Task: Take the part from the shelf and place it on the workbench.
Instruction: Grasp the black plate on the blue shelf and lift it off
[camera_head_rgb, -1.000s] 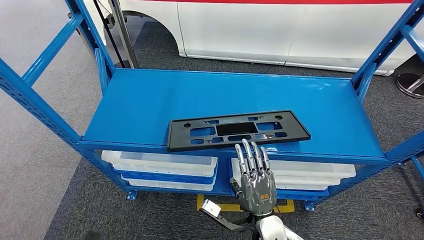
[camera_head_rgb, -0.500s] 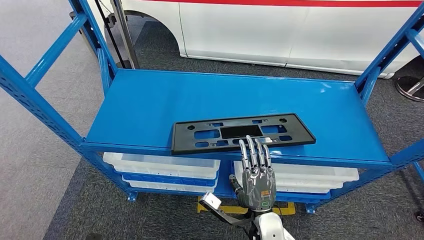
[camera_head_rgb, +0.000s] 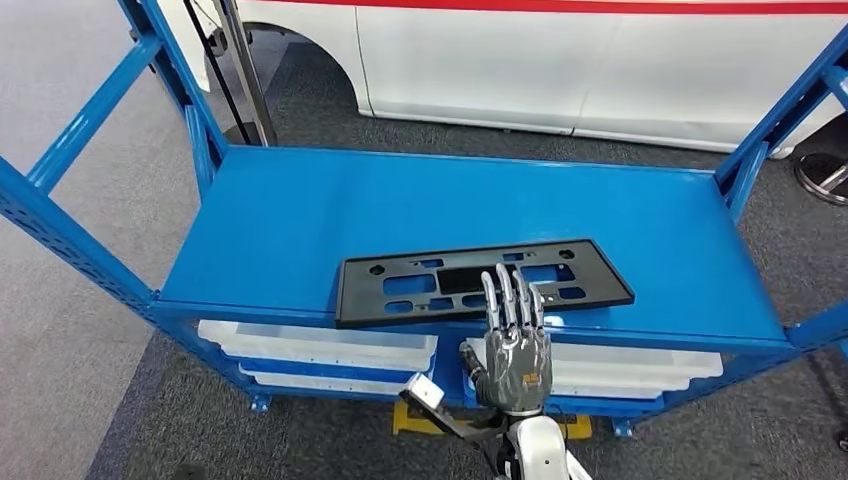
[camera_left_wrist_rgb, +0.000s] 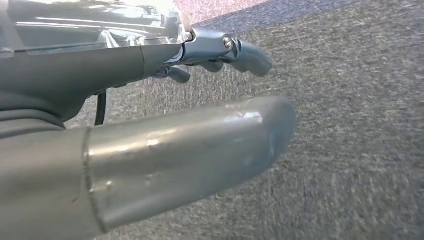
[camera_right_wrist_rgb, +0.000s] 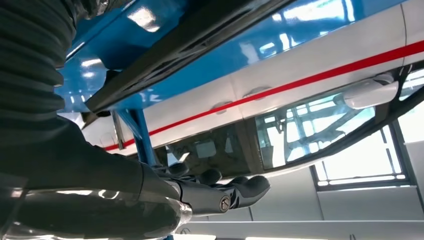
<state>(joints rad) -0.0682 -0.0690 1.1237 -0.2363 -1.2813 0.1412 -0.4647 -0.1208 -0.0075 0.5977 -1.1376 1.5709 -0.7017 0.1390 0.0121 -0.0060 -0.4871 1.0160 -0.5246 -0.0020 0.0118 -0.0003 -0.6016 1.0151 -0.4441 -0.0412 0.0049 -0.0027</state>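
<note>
The right hand (camera_head_rgb: 514, 350) is reaching up at the blue metal shelf's (camera_head_rgb: 300, 215) front edge, fingers straight, apart, holding nothing, their tips overlapping the flat black plastic rectangular part (camera_head_rgb: 400, 285) lying near that edge. The left hand (camera_left_wrist_rgb: 150, 150) is hanging over grey carpet (camera_left_wrist_rgb: 350, 125), fingers extended, empty.

parts: 1 (camera_head_rgb: 483, 281) | shelves: 1 (camera_head_rgb: 300, 210) | white bins: 4 (camera_head_rgb: 318, 343) | hands: 2 (camera_head_rgb: 515, 355)
</note>
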